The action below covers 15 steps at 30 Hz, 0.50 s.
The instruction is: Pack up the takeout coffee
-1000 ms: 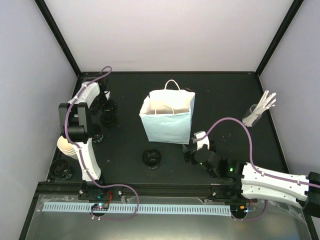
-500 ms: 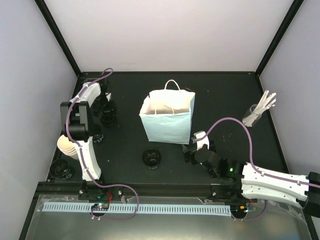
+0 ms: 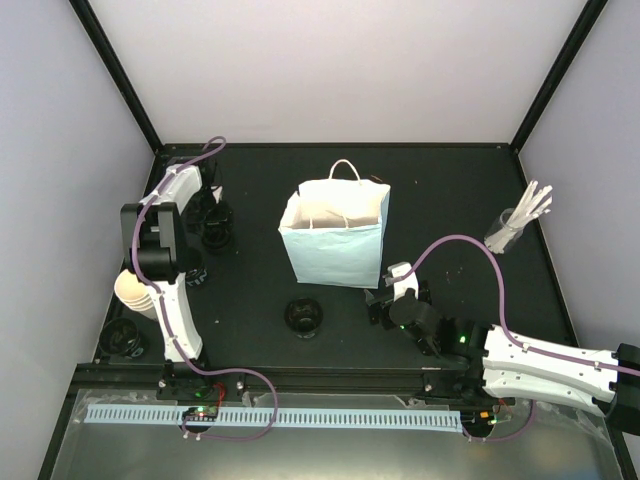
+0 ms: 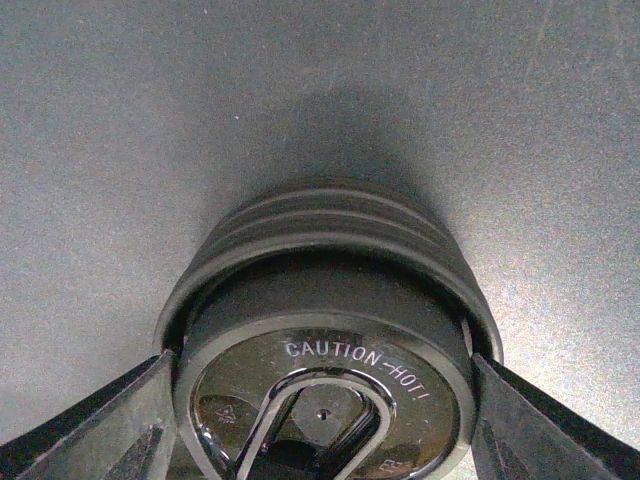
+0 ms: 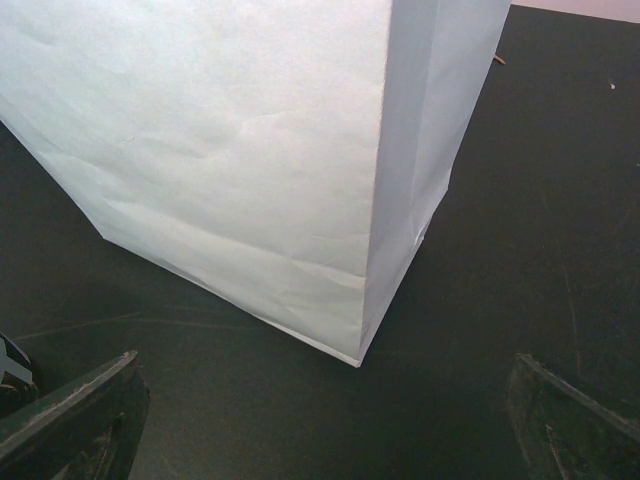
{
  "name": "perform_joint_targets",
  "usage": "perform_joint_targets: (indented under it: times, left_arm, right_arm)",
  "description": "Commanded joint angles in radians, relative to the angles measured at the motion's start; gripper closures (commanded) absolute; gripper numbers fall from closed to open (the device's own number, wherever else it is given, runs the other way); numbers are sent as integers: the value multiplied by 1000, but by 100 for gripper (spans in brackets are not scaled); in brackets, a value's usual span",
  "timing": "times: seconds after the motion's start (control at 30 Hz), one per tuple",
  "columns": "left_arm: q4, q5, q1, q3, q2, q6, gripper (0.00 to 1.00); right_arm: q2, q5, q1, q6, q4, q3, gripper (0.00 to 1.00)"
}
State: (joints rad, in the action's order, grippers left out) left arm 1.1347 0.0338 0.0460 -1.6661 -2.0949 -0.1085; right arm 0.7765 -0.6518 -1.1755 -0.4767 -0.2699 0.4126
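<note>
A stack of black round lids (image 4: pixel 320 250) fills the left wrist view, the top lid (image 4: pixel 325 385) marked "CAUTION HOT". My left gripper (image 4: pixel 320 410) straddles that top lid, one finger against each side of its rim. From above, the left gripper (image 3: pixel 213 230) is at the back left of the mat, over the lids. Cream paper cups (image 3: pixel 131 288) stand stacked at the left edge. My right gripper (image 5: pixel 325 425) is open and empty, low over the mat and facing a bottom corner of the light-blue bag (image 5: pixel 250 150).
The light-blue bag (image 3: pixel 335 238) stands open mid-table. More black lids lie in front of it (image 3: pixel 304 317) and at the near left corner (image 3: pixel 125 338). A clear glass of white sticks (image 3: pixel 515 225) stands at the right. Black frame posts edge the mat.
My left gripper's fingers have closed in on the top lid's rim, and the left arm has shifted slightly. The right arm has not moved.
</note>
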Motion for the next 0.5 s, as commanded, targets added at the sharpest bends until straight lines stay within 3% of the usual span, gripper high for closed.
perform_joint_targets:
  times: [0.0, 0.47]
  left_arm:
    - [14, 10, 2, 14, 74, -17, 26]
    - [34, 28, -35, 47, 199, -58, 27]
  right_arm:
    - [-10, -17, 5, -2, 23, -8, 0]
    - [-21, -19, 5, -2, 24, -12, 0]
